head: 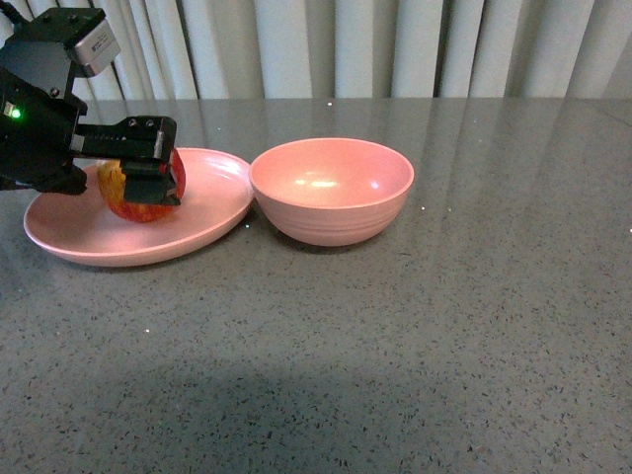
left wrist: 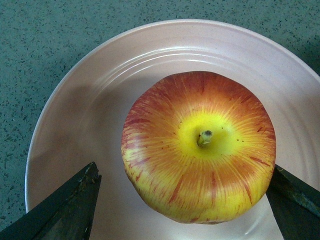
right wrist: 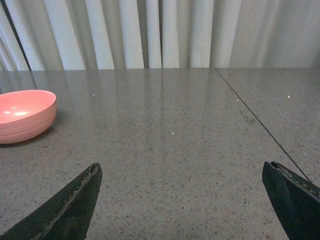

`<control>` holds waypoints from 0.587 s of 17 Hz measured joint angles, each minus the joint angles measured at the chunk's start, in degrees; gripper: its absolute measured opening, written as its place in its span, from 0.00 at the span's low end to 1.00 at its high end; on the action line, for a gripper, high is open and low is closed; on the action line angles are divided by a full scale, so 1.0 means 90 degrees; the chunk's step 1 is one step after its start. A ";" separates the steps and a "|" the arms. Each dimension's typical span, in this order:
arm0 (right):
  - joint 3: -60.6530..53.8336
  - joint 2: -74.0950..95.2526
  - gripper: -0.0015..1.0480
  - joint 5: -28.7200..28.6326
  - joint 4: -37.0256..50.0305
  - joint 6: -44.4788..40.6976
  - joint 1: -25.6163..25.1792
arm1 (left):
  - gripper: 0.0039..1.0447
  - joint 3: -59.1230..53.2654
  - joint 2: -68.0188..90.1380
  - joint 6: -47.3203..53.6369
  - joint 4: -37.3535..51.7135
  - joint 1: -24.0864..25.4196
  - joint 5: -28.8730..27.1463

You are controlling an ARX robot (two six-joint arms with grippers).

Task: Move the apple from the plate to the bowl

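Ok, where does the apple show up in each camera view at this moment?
Front view: the apple sits at far left, on the plate, beside the bowl.
Left wrist view: the apple fills the middle, stem dimple toward the camera, resting on the plate.
Right wrist view: not in it; only the bowl shows.
Shared landmark: the grey speckled table appears in all three.
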 joint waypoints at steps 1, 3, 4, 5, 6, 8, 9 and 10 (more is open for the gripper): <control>0.0000 0.0000 0.94 0.0000 0.0000 0.0000 0.0000 | 0.88 0.0000 0.0000 0.0012 0.0000 0.0000 0.0012; 0.0000 0.0000 0.94 0.0000 0.0000 0.0000 0.0000 | 0.62 0.0000 -0.0002 0.0019 0.0000 0.0000 0.0066; 0.0000 0.0000 0.94 0.0000 0.0000 0.0000 0.0000 | 0.59 0.0000 -0.0007 0.0036 0.0000 0.0000 0.0068; 0.0000 0.0000 0.94 0.0000 0.0000 0.0000 0.0000 | 0.57 0.0000 -0.0027 0.0063 -0.0010 0.0000 0.0066; 0.0000 0.0000 0.94 0.0000 0.0000 0.0000 0.0000 | 0.56 0.0000 -0.0063 0.0075 -0.0058 0.0000 0.0066; 0.0000 0.0000 0.94 0.0000 0.0000 0.0000 0.0000 | 0.55 0.0002 -0.0206 0.0080 -0.0158 0.0017 0.0066; 0.0000 0.0000 0.94 0.0000 0.0000 0.0000 0.0000 | 0.55 0.0029 -0.0308 0.0080 -0.0209 0.0039 0.0068; 0.0000 0.0002 0.94 0.0000 0.0000 0.0000 0.0000 | 0.55 0.0092 -0.0459 0.0085 -0.0277 0.0039 0.0070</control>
